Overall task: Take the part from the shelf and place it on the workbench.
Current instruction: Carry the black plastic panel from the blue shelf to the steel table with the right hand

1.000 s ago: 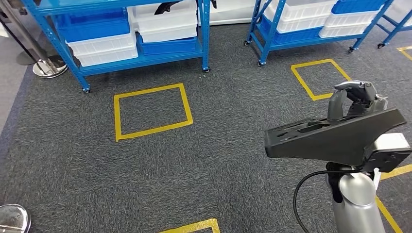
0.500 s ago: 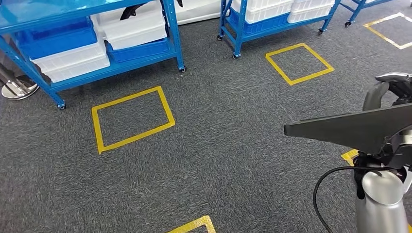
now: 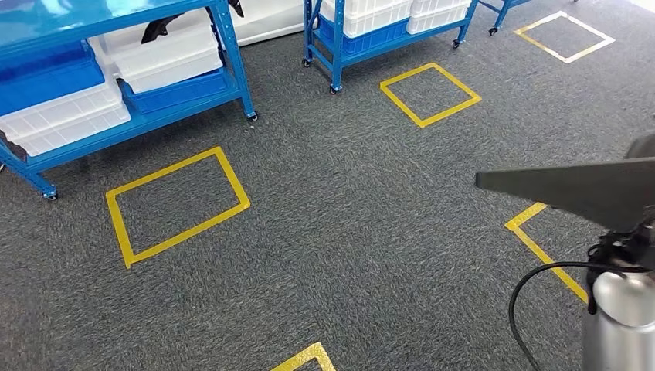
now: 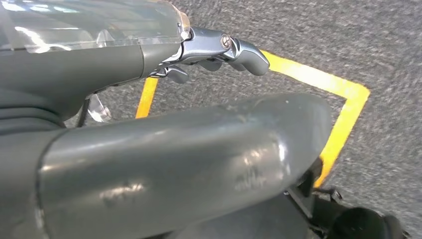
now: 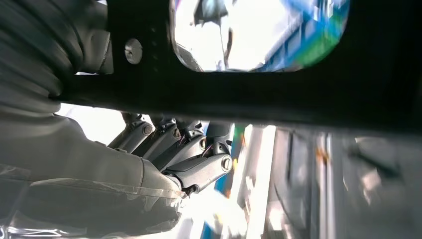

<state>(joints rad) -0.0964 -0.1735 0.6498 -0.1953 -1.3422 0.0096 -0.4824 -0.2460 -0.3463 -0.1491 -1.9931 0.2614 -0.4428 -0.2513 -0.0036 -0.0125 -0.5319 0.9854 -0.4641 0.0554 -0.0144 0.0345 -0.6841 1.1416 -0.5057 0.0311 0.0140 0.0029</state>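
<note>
One part, already off the shelf and in my keeping; the workbench cannot be located from here. Left side first: my left hand (image 4: 219,50) hangs over grey carpet (image 3: 347,232) and a yellow tape corner (image 4: 348,99), its fingers (image 4: 246,52) open and holding nothing that I can see, well clear of the part. Blue shelves (image 3: 216,46) with white bins (image 3: 166,58) stand far off, beyond the tape squares (image 3: 178,202). Right side: the black part (image 3: 587,193) is a flat plate, its long axis running crosswise, its pointed end reaching left past my silver forearm (image 3: 622,317). At the wrist, my right hand (image 5: 169,154) sits against the plate's underside, fingers (image 5: 199,169) bent up against it and carrying it. Judgement: the right hand alone owns the placement; the plate must be kept level with its long end leading when set down.
</note>
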